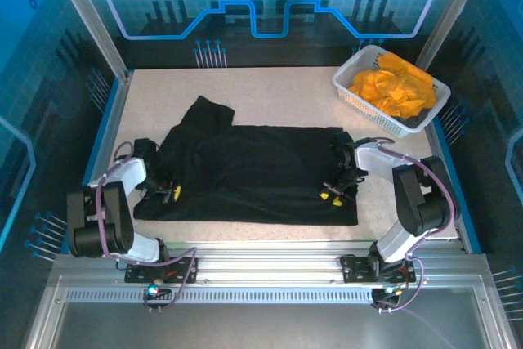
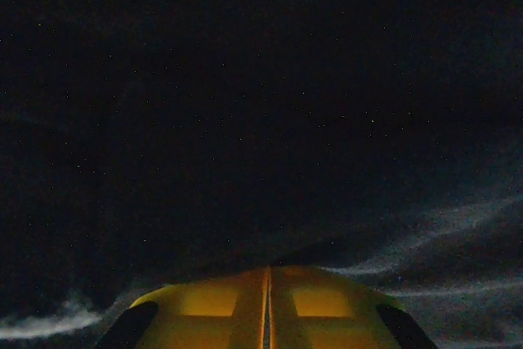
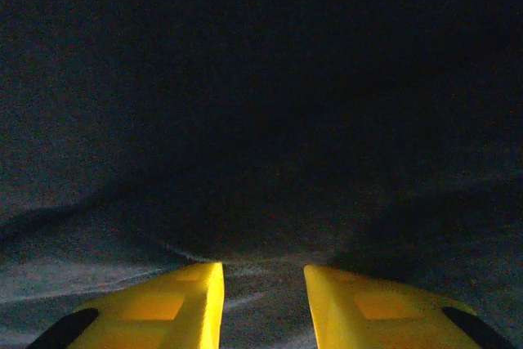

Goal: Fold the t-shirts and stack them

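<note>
Left gripper (image 1: pixel 170 194), fingers pressed together, tips against one edge of the black t-shirt (image 1: pixel 253 173). Right gripper (image 1: pixel 331 196), fingers apart, low over the opposite edge. We see both arms sharply bent, forearms turned inward. Orange t-shirts (image 1: pixel 394 89) lie in the basket (image 1: pixel 350 94) beyond the right gripper.

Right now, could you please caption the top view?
Black cloth t-shirt spread on table; orange-yellow shirts in white lattice basket.

The left hand (image 2: pixel 267 275) pinches the black t-shirt (image 2: pixel 261 120), fingers together.
</note>
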You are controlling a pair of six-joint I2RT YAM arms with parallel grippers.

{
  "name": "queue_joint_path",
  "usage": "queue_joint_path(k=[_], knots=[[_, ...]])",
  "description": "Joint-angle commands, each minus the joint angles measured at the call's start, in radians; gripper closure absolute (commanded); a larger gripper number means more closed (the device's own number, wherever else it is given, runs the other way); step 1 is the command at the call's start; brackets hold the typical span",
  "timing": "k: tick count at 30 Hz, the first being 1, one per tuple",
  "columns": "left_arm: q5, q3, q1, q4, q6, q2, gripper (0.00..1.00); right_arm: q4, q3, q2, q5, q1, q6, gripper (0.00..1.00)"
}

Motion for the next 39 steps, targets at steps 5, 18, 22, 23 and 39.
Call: queue_joint_path(k=[5,18,22,23,39], knots=[[-0.205,-0.043,0.04,-0.162,-0.015,-0.077,0.9,-0.065,-0.021,-0.022,0.047,0.029,0.044,0.64],[-0.147,0.588,-0.022,-0.07,0.254,0.196,0.61,0.189,0.343,-0.096,-0.154,0.034,-0.304,0.49],[-0.127,0.829,-0.035,-0.008,0.407,0.413,0.55,0.163,0.469,-0.029,-0.171,0.022,-0.314,0.49],[-0.129,0.875,-0.035,0.009,0.43,0.461,0.54,0.16,0.486,-0.023,-0.167,0.022,-0.306,0.49],[-0.135,1.381,-0.118,0.058,0.472,0.992,0.44,0.135,0.354,-0.155,-0.105,0.023,-0.189,0.49]])
